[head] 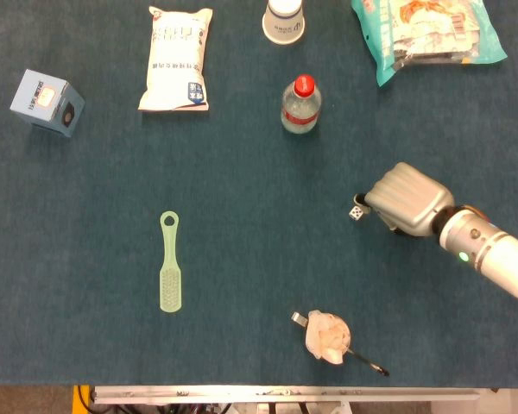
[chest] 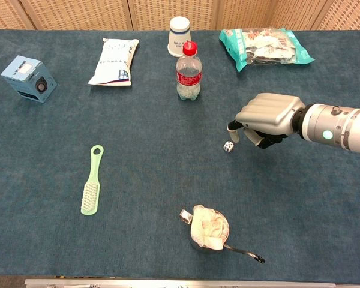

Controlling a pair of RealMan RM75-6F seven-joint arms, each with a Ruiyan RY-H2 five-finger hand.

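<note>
My right hand [head: 404, 200] [chest: 267, 116] hovers over the right middle of the blue table, knuckles up and fingers bent downward, holding nothing. A small white die [head: 356, 213] [chest: 228, 146] lies on the cloth just left of the fingertips [chest: 234, 131], apart from them. My left hand shows in neither view.
A clear bottle with a red cap [head: 300, 105] stands behind the hand. At the far edge are a white cup [head: 283, 19], a teal snack bag [head: 427, 34] and a white pouch [head: 176, 59]. A blue box [head: 46, 101] sits far left, a green brush [head: 169, 274] left of centre. A metal cup stuffed with paper [head: 328, 336] is near the front edge.
</note>
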